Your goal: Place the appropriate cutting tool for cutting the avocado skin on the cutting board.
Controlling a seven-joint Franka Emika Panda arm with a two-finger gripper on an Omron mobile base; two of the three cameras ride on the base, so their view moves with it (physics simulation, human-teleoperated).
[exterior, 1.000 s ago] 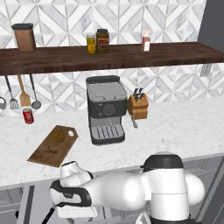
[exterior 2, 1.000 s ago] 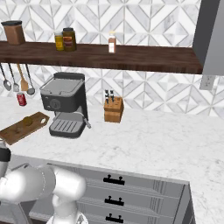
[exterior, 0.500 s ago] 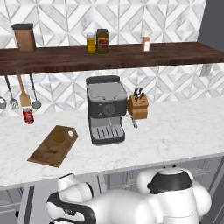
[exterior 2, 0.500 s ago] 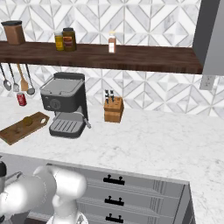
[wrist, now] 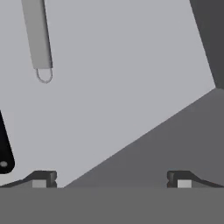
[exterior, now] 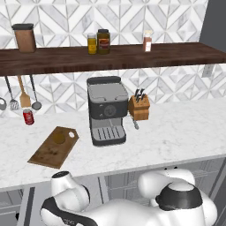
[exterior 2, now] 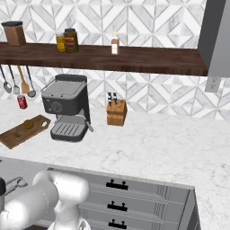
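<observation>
Counter: white marble, runs wall to wall under a dark wooden shelf; grey drawers with black handles below its front edge.
Arm: white, bent low in front of the counter, below its edge in both base views.
Coffee machine: dark grey, mid-counter against the tiled wall.
Cutting board: brown wood, flat on the counter left of the coffee machine, well apart from it; long axis runs diagonally, tapered handle end with hole toward the wall and the machine. Nothing lies on it except a round object, likely the avocado, near the handle end.
Knife block: wooden, just right of the machine, dark handles sticking up.
Silver tool: in the hand view, on a pale grey surface; long axis near upright in that view, looped wire end toward the fingers.
Cutting tool: just a black handle end at the left edge of the hand view, on the same pale surface; blade out of frame, pointing cannot be told.
Gripper: fingers spread fully wide, nothing between them, touching nothing.
</observation>
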